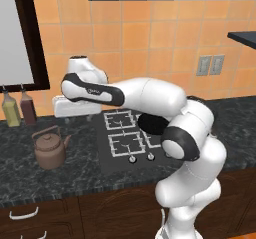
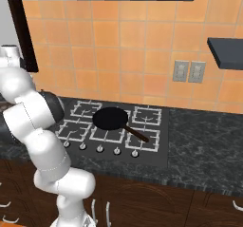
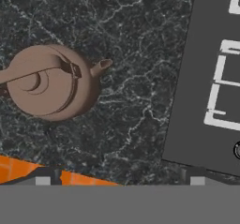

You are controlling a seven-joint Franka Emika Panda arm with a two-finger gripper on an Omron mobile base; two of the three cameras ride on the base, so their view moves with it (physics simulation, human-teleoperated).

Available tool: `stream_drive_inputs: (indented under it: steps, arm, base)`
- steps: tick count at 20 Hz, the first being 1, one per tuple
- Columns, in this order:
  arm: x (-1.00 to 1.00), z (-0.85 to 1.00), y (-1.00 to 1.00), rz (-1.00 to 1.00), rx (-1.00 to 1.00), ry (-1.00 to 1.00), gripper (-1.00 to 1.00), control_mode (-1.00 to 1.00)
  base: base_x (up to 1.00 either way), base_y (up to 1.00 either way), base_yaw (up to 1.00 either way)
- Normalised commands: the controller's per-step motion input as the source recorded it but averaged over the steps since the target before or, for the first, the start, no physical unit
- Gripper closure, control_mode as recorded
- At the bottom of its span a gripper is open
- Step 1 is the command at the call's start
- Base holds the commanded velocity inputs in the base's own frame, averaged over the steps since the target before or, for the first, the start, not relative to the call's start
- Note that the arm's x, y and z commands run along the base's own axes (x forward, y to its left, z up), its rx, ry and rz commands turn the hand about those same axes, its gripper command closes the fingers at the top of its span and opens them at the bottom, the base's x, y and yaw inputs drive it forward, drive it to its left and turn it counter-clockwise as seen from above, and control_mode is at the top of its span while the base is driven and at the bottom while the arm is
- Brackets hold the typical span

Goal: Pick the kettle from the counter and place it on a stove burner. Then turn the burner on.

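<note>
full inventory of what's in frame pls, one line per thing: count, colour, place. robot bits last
kettle: 1, brown, upright on the counter left of the cooktop
counter: 1, dark marbled stone, along the tiled wall over dark wood cabinets
bottles: 2, one yellowish and one dark red, at the back of the counter behind the kettle
cooktop: 1, black, set into the counter
grates: light grey, on the cooktop; count unclear, some are covered
pan: 1, black, round, mid cooktop, handle towards the front right
knobs: 5, grey, along the cooktop's front edge
wall outlets: 2, grey, on the orange tiles right of the cooktop
arm: 1, white with dark joints, reaching left over the counter
gripper: 1, open, above the counter between kettle and cooktop
</note>
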Motion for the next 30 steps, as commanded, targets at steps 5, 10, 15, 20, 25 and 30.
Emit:
stream_drive_inputs:
  steps: [5,10,15,20,25,30]
  arm:
    - [0.07,-0.2,0.32,-0.12,0.0,0.0,-1.0,-1.0]
    - [0.01,0.0,0.32,-0.12,0.0,0.0,-1.0,-1.0]
    - [0.03,-0.06,0.39,-0.08,0.0,-0.01,-1.0,-1.0]
    - [0.22,-0.21,0.28,-0.08,0.0,0.0,-1.0,-1.0]
    - [0.28,-0.18,0.19,-0.08,0.0,0.0,-1.0,-1.0]
    - [0.24,-0.13,0.05,-0.1,0.0,0.02,-1.0,-1.0]
  base:
    - [0.0,0.0,0.0]
    - [0.0,0.0,0.0]
    - [0.0,0.0,0.0]
    - [0.0,0.0,0.0]
    - [0.0,0.0,0.0]
    - [0.0,0.0,0.0]
